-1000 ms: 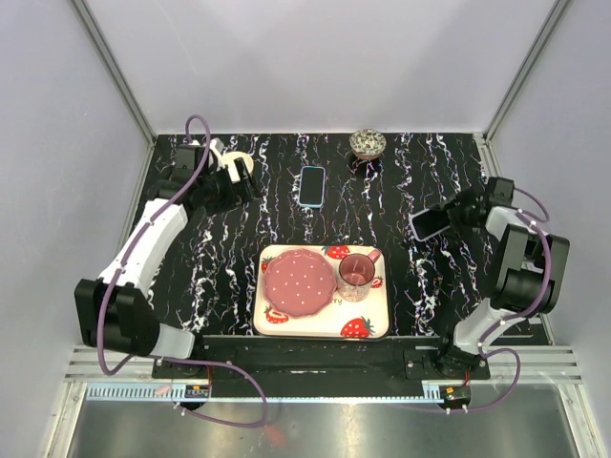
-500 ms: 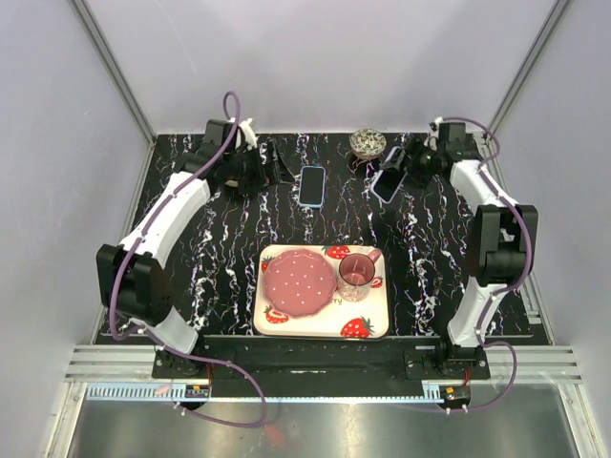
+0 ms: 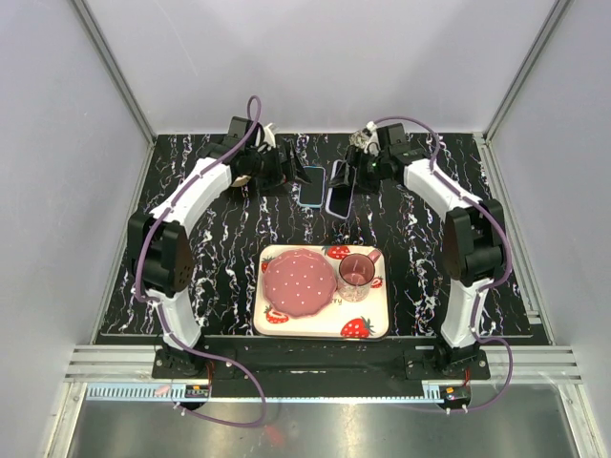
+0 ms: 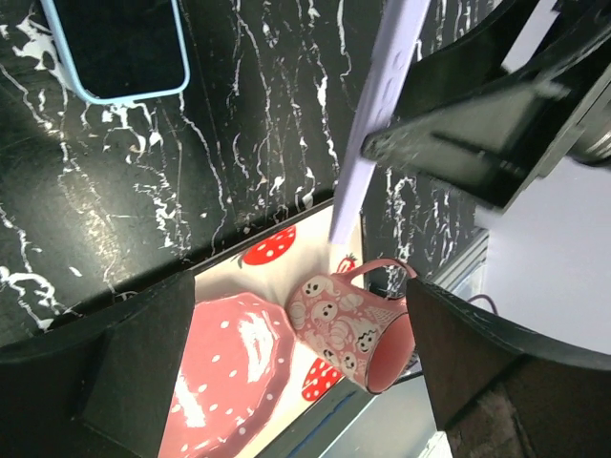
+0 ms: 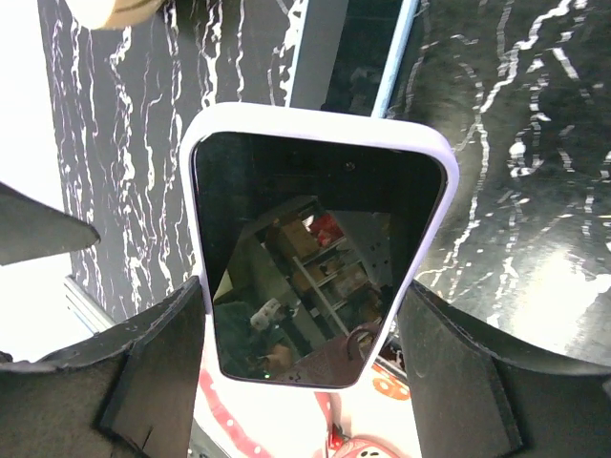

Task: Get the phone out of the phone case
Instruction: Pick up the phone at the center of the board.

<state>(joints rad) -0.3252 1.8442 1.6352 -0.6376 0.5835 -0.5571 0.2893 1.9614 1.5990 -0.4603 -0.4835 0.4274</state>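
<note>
Your right gripper (image 3: 351,179) is clamped on the slim lilac phone with a glossy dark screen (image 5: 305,258). In the right wrist view its rounded lilac sides sit against both black fingers (image 5: 153,382). The screen shows only a reflection of shelves, with no logo or text you can read. From the left wrist view the phone appears edge-on and tilted, and you cannot tell whether its lower end touches the tabletop.

The thin sky-blue phone case with rounded corners (image 3: 311,186) lies flat on the black, white-veined marble-pattern table (image 3: 229,248). It is toward the far side, just left of the lilac phone. The face turned up is dark inside the blue rim (image 4: 124,48), with no marking visible on it.

Your left gripper (image 3: 294,176) hangs just beside the case's left edge. Its fingers (image 4: 134,372) are spread wide apart with nothing between them.

Nearer to you, well apart from the case, is a white rounded tray printed with red strawberries (image 3: 315,329). It carries a pink plate with white dots (image 3: 299,283) and a pink mug patterned with small white faces (image 4: 353,329). A few letters printed on the tray beside the mug are too small to read.
</note>
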